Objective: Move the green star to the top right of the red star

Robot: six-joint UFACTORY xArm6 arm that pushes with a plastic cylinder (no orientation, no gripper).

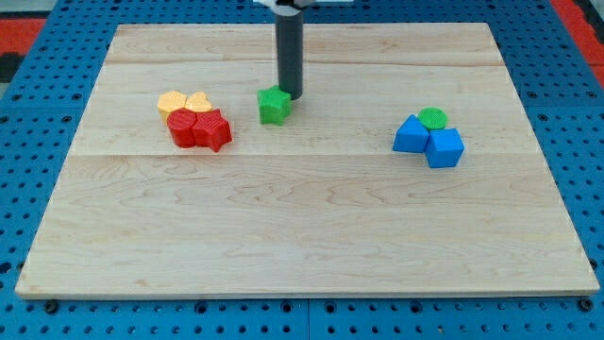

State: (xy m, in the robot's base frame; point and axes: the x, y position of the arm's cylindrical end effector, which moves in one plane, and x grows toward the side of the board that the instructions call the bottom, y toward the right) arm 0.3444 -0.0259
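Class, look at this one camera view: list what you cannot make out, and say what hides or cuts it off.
- The arm above my tip: cut off by the view's top edge.
- Green round block: lower part hidden behind the blue blocks.
- Yellow blocks: near sides hidden by the red blocks; shapes unclear.

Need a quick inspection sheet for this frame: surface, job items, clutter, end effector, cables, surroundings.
Surface: wooden board, pale planks, lying on a blue perforated base.
Job's things: green star sits to the view's right of the red star, apart from it. The red star touches a second red block.
Clutter: two yellow blocks directly above the red pair; two blue blocks with a green round block at the view's right.
End effector: my tip is at the green star's upper right edge, apparently touching.
Cables: nothing seen.
Surroundings: red strip at the view's top right corner.
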